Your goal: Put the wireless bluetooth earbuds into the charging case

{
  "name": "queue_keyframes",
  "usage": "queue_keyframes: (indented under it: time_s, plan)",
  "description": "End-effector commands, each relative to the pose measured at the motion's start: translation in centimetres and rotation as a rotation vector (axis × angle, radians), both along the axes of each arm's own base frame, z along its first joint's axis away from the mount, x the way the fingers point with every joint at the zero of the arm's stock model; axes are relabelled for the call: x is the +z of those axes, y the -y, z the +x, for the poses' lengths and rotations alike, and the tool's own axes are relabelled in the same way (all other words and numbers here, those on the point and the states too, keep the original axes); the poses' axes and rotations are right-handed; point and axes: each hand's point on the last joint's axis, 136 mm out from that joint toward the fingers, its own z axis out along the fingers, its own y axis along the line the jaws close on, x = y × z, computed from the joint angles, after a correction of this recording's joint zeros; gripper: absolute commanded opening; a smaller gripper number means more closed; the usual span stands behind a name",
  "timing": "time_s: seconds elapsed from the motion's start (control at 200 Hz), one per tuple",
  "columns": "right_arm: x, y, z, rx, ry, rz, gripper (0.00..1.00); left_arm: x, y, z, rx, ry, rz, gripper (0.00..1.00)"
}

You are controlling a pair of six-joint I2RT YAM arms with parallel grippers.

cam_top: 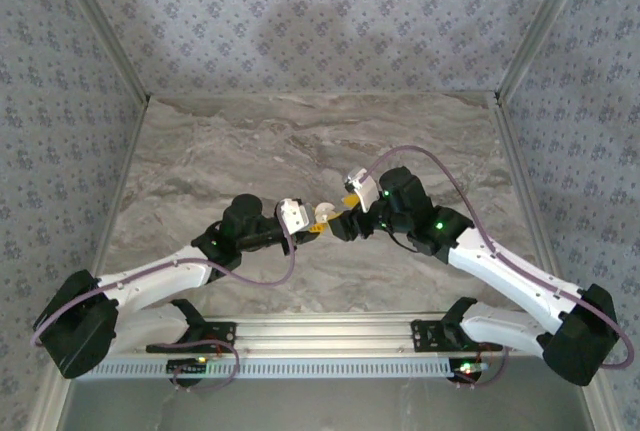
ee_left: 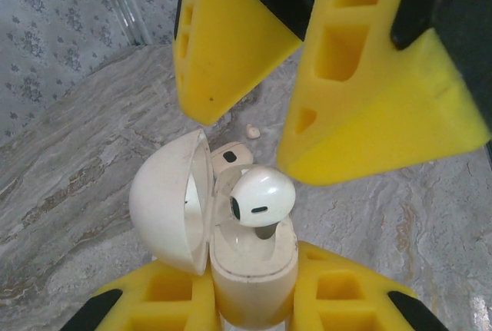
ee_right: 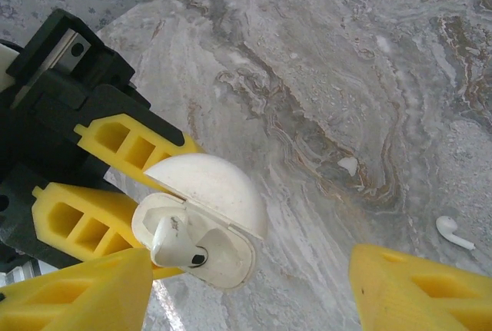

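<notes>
The white charging case (ee_left: 254,269) is upright with its lid (ee_left: 169,200) swung open, and my left gripper (ee_left: 250,273) is shut on its base. One of the wireless bluetooth earbuds (ee_left: 261,199) stands in a slot with its head sticking out above the rim; the other slot (ee_right: 223,258) is bare. My right gripper (ee_right: 250,285) hangs open just over the case, fingers (ee_left: 223,47) spread to either side and holding nothing. A second earbud (ee_right: 455,233) lies on the table. From above, both grippers (cam_top: 303,221) (cam_top: 345,223) meet at the case (cam_top: 322,215).
A tiny white bit (ee_right: 348,165) lies on the marble table (cam_top: 250,151) past the case. Patterned walls (cam_top: 320,11) close in the back and sides. A metal rail (cam_top: 320,336) runs along the near edge.
</notes>
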Motion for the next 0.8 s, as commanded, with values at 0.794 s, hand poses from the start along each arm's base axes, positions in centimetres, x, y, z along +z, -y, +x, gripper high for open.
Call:
queue_keyframes:
  time_s: [0.794]
  plan:
    - [1.0,0.3,1.3,-0.065,-0.034,0.051,0.68,1.3,0.1,-0.5,-0.021,0.028,-0.032,0.10]
